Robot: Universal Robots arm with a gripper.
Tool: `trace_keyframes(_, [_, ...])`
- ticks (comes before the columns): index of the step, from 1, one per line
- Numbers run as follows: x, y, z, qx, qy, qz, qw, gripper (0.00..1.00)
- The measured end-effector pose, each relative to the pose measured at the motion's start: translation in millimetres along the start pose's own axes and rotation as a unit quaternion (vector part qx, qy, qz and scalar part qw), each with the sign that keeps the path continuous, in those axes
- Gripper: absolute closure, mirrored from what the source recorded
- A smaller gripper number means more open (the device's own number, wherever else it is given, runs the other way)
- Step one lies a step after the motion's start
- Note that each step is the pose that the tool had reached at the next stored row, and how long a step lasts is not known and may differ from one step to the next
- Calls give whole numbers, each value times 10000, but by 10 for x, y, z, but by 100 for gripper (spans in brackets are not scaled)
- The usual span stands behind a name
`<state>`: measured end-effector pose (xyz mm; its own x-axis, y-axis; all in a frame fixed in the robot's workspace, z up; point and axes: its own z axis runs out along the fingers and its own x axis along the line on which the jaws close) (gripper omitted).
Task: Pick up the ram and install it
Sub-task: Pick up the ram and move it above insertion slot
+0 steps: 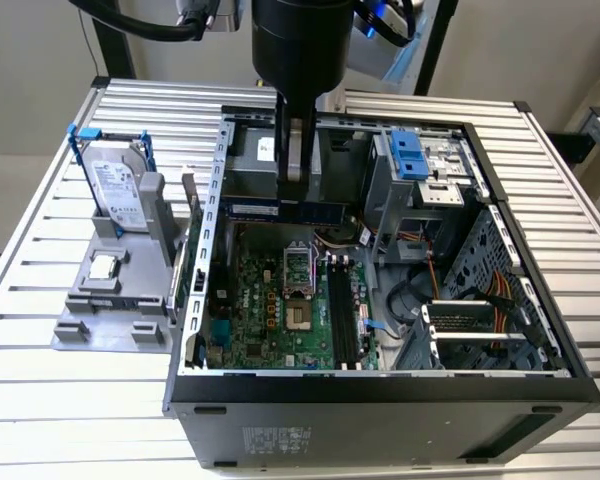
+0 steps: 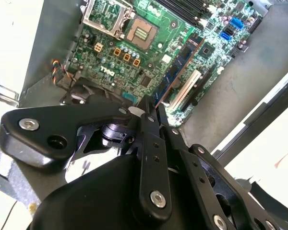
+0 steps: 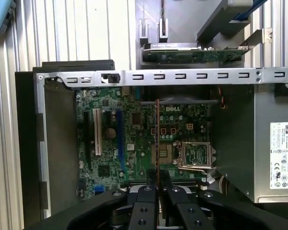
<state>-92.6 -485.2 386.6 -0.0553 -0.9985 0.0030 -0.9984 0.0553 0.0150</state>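
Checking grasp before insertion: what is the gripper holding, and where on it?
The gripper holds the ram, pinched near its mid-length along the upper edge.

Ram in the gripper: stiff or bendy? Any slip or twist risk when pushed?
Likely stiff: the ram juts out both sides of the gripper without sagging. Probably light, since it looks very thin edge-on in the first wrist view. Pinched near mid-length only, it may pivot if pushed off-centre.
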Motion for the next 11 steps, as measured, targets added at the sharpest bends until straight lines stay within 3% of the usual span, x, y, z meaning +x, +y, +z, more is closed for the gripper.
trace_keyframes(11, [-5, -90, -1, 0, 0, 0, 10000, 100])
